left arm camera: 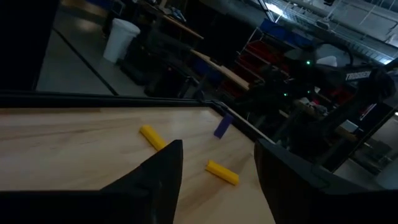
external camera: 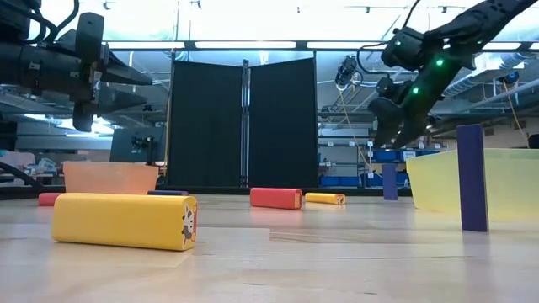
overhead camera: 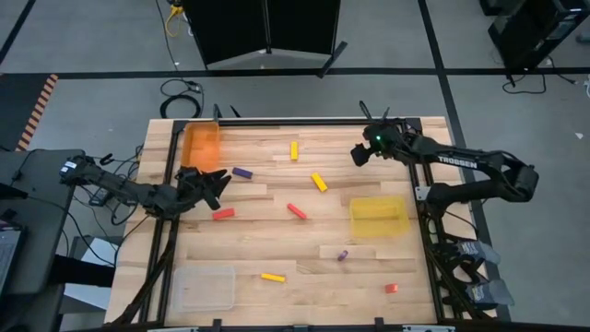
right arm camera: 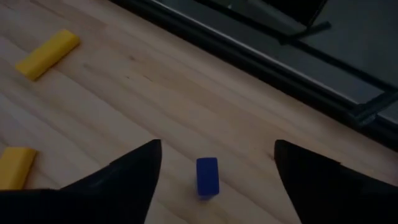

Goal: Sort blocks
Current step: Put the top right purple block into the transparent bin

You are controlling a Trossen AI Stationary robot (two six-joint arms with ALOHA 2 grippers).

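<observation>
Blocks lie scattered across the table [overhead camera: 277, 212]: yellow ones [overhead camera: 318, 182] upper centre, red ones [overhead camera: 296, 210] mid-frame, a purple block [right arm camera: 207, 177] standing upright just below our right end effector [right arm camera: 214, 163], upper right in the high view. Its fingers are spread wide, holding nothing. To grip well, we judge, descend straight and close across the narrow faces without tipping it. Left end effector [overhead camera: 210, 184], left of centre beside the orange tray [overhead camera: 202, 144], is partly open and empty, arm stretched level well above the table, in across its left edge.
</observation>
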